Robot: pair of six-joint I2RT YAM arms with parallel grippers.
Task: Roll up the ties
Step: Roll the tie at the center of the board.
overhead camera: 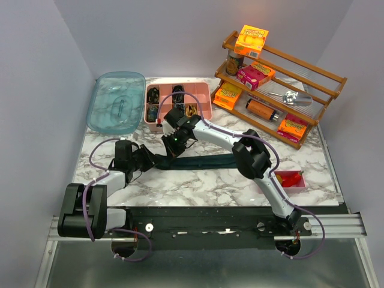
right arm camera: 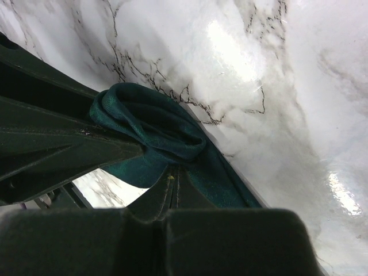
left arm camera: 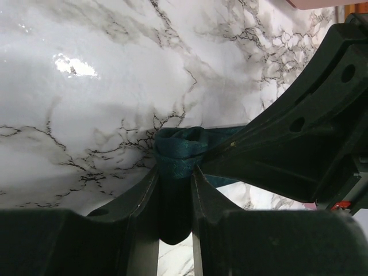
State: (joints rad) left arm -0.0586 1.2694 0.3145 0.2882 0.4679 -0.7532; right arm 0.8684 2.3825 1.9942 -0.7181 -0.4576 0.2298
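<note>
A dark teal tie [overhead camera: 207, 162] lies stretched left to right across the middle of the marble table. Its left end is wound into a small coil [left arm camera: 178, 146] [right arm camera: 152, 123]. My left gripper [overhead camera: 151, 161] [left arm camera: 175, 172] has its two fingers closed on either side of that coil, with fabric filling the gap between them. My right gripper [overhead camera: 171, 150] [right arm camera: 175, 172] reaches the same coil from behind. Its jaws are pressed together with their tips buried in the tie's folds. One left finger [right arm camera: 57, 144] touches the coil in the right wrist view.
A pink compartment tray [overhead camera: 207, 95] with rolled coils sits at the back, and a clear teal lid [overhead camera: 117, 108] lies to its left. A wooden rack [overhead camera: 324, 84] with snack boxes and a can stands back right. A small red tray [overhead camera: 291, 179] sits beside the right arm.
</note>
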